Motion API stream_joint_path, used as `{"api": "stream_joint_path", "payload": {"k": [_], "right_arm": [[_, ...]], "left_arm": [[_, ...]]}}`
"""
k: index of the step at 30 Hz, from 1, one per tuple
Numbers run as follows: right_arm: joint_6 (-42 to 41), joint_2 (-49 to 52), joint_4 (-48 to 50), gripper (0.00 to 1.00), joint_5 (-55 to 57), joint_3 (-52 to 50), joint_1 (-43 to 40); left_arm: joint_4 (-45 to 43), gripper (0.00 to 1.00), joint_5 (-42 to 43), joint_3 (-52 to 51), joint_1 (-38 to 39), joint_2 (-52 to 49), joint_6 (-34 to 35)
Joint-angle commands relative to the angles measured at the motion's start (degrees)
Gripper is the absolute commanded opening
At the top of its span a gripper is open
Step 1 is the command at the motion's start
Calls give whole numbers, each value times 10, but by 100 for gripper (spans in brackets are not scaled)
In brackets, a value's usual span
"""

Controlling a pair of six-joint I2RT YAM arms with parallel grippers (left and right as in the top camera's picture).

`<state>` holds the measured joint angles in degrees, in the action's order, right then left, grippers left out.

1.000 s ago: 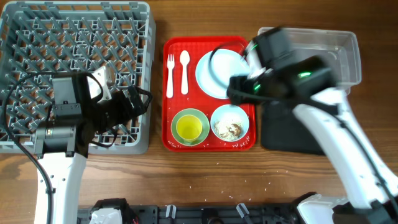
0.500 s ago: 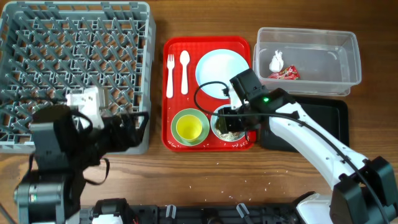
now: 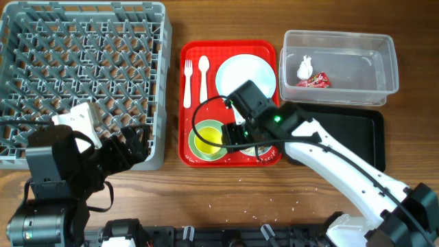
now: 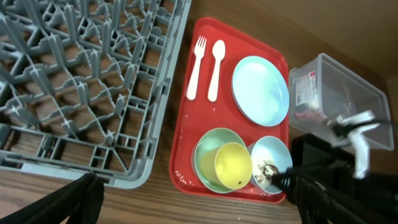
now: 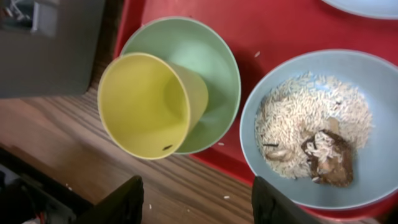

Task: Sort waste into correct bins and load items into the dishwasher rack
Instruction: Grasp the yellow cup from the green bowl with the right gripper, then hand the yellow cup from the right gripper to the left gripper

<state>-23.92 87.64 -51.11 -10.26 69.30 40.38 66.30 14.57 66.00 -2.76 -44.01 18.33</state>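
Observation:
The grey dishwasher rack (image 3: 161, 82) fills the far left. On the red tray (image 3: 185, 116) lie the white fork (image 3: 188, 84), the spoon (image 3: 204, 79) and the white plate (image 3: 247, 72). The yellow cup (image 3: 209, 140) sits in the green bowl (image 3: 194, 130). My right gripper (image 5: 196, 205) is open and empty, hovering over the tray's front edge, between the cup (image 5: 140, 102) and the blue bowl (image 5: 373, 180) holding rice scraps (image 5: 298, 124). The clear tub (image 3: 357, 62) holds the napkin (image 3: 305, 67) and red wrapper (image 3: 313, 81). My left gripper (image 4: 193, 205) is open and empty near the rack's front right corner.
The black tray (image 3: 350, 134) lies in front of the tub, right of the red tray. My right arm hides most of the blue bowl from overhead. Loose rice grains (image 3: 274, 199) dot the wood at the table's front.
My right arm swung from over the clear tub down and left to the tray's front, uncovering the tub with napkin and wrapper. My left arm drew back toward the table's front.

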Motion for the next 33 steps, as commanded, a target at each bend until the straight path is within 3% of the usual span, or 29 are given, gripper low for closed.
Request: {"api": "stream_joint_path", "payload": {"k": [1,8,11,14,19,23,28,29,31,32,33], "right_arm": [[-7,32,-9,58,28,45,3],[-63,138,40,42,-6,45,15],[-67,161,34,18,-20,44,23],[-76,154,37,5,-18,45,23],[-78,150,35,4,-19,40,21],[-56,68,39,4,-121,40,-28],[30,-114,41,4,-265,40,-157],[46,-144,36,4,-290,40,-180],[87,-171,33,4,-344,40,-207],[96,-173,40,4,-364,40,-207],[101,-172,45,4,-373,40,-207]], "left_arm": [[5,100,-24,9,-3,1,-1],[9,100,-29,9,-3,1,-1],[19,100,-29,9,-3,1,-1],[20,100,-29,9,-3,1,-1],[24,100,-26,8,-3,0,-1],[25,100,-14,8,-3,0,-1],[-42,99,195,8,-4,-37,-14],[-63,95,288,8,-4,-73,-17],[-105,87,593,8,-15,-165,-71],[-117,91,686,8,-19,-199,-91],[-122,92,727,8,-19,-216,-99]]}}
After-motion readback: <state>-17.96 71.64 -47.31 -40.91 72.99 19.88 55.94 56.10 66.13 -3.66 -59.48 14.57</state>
